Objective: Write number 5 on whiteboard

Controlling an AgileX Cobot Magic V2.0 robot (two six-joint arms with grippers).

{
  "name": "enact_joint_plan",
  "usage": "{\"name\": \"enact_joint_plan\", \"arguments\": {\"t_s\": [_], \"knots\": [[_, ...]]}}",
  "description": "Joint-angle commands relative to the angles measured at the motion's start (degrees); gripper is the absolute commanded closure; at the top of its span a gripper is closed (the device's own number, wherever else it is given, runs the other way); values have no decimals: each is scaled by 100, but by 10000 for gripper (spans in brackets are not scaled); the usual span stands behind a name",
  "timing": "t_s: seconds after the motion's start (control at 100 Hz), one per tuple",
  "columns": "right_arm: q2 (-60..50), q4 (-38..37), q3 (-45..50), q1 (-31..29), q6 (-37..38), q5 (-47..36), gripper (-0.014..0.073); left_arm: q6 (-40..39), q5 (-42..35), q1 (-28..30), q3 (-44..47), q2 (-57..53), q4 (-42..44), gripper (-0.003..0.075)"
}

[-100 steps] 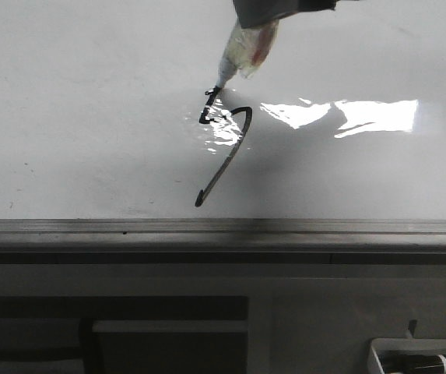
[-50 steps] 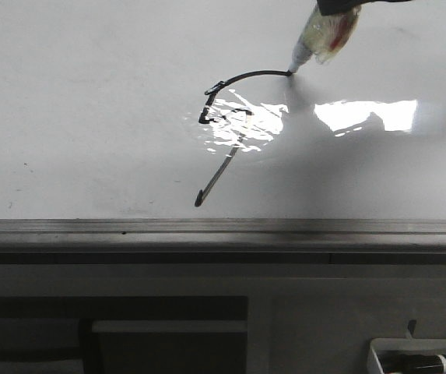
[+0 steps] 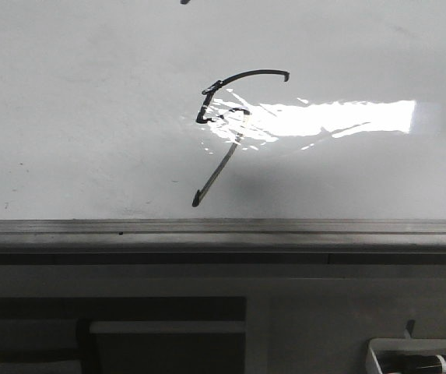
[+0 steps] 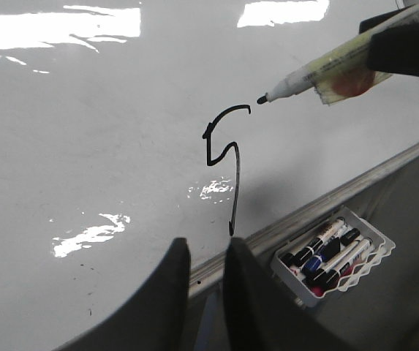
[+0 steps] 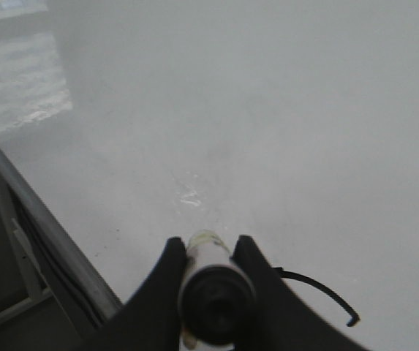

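The number 5 (image 3: 216,175) is drawn in thin black line on the whiteboard (image 3: 90,93), with a curved top stroke, a small hook and a long slanted tail. In the left wrist view the 5 (image 4: 235,183) lies beyond my left gripper (image 4: 206,245), whose jaws stand a narrow gap apart with nothing between them. My right gripper (image 5: 209,252) is shut on the white marker (image 5: 208,248). The marker (image 4: 319,73) hangs just off the end of the top stroke, its black tip clear of the board. The right gripper is outside the front view.
A grey metal edge strip (image 3: 223,227) runs along the board's near side. Below it at the right sits a white tray (image 4: 333,252) holding several markers. Bright light glare (image 3: 331,117) lies across the board beside the 5.
The marker drew the curved top stroke rightward from the hook, then came off the board. The right gripper and marker have left the front view.
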Motion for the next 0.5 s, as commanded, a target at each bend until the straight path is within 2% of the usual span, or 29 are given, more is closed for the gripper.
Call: {"name": "enact_joint_plan", "arguments": {"t_s": [0.0,0.04,0.11,0.3,0.49], "knots": [[-81,-37,-196,15,-107,522,658,203,-125,-3,-287,213,-143,400],[-70,-37,-182,15,-107,782,658,384,42,-3,-390,323,-143,328],[-43,-37,-126,15,-107,1188,658,788,368,-3,-610,535,-143,276],[-18,-37,22,15,-107,1433,662,1849,1101,-3,-1237,1142,-180,303],[-295,-37,60,15,-107,1517,662,1954,1413,-3,-1615,1623,-206,303]]}}
